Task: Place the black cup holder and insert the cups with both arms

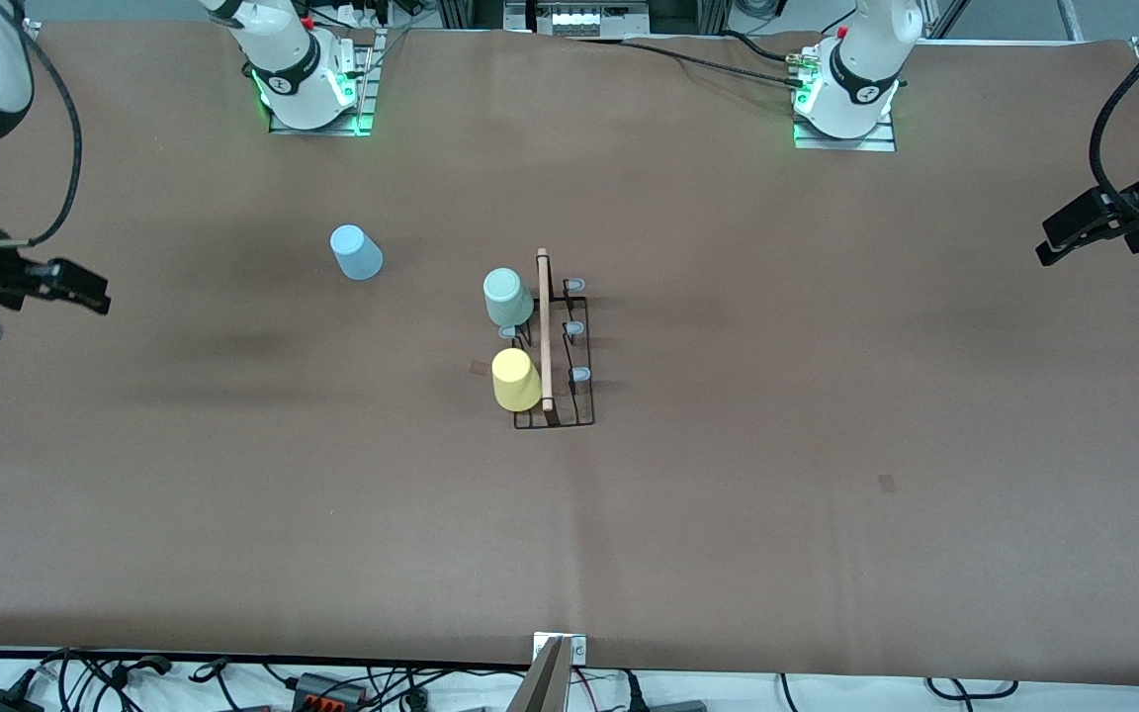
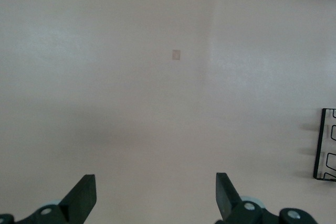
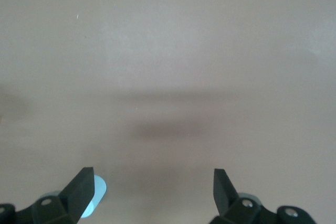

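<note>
A: Where's the rack?
B: I see the black cup holder (image 1: 557,346) mid-tabletop (image 1: 827,396), wooden rod on top, green cup (image 1: 507,297) and yellow cup (image 1: 516,379) on its pegs.
A: Pincers?
B: Left pincer (image 2: 155,195) and right pincer (image 3: 152,192) gape wide, empty.

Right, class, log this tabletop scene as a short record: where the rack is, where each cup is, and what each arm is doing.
rack: black cup holder standing at the table's middle
green cup: upside down on the holder
yellow cup: upside down on the holder, nearer the front camera than the green cup
blue cup: on the table, apart from the holder, toward the right arm's end
left gripper: jaws open, empty, over bare table
right gripper: jaws open, empty, over bare table
</note>
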